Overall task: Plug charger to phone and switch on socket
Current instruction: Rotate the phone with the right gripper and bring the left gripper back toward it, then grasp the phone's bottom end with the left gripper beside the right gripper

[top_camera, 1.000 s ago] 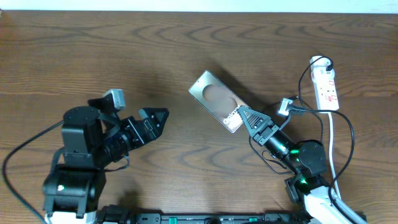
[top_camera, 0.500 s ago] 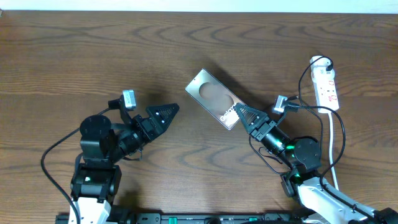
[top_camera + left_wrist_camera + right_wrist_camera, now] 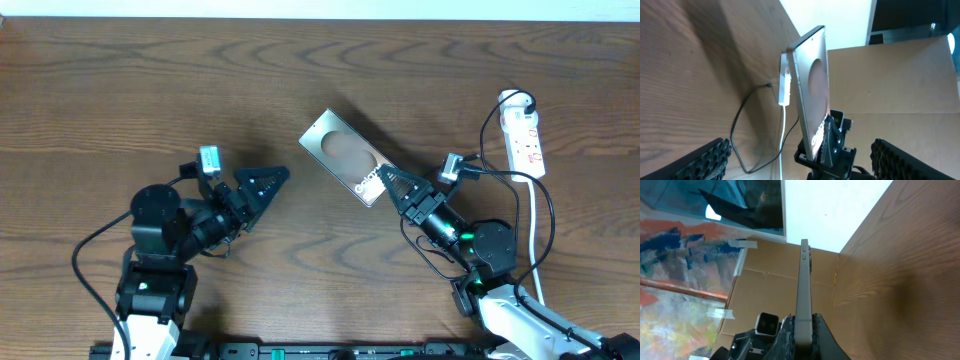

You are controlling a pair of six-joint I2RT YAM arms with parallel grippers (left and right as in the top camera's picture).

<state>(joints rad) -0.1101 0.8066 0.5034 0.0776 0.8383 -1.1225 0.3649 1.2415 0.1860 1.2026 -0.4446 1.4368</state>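
The phone [image 3: 345, 160] is over the middle of the table [image 3: 150, 90], its near end between the fingers of the right gripper [image 3: 392, 184]. The left gripper [image 3: 265, 183] lies to its left (well apart). The socket [image 3: 524, 137] lies far right, with the charger [image 3: 484, 130] looping just beside it.

The table [image 3: 150, 80] was brown wood with wavy lines. Past it stood a white wall [image 3: 840, 210] and brown cardboard sheets [image 3: 890, 90]. A red and blue painting [image 3: 675, 245] showed nearby.

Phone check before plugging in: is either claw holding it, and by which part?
The right claw grips the phone at its short end by the lettering; the left claw is open, holding nothing.
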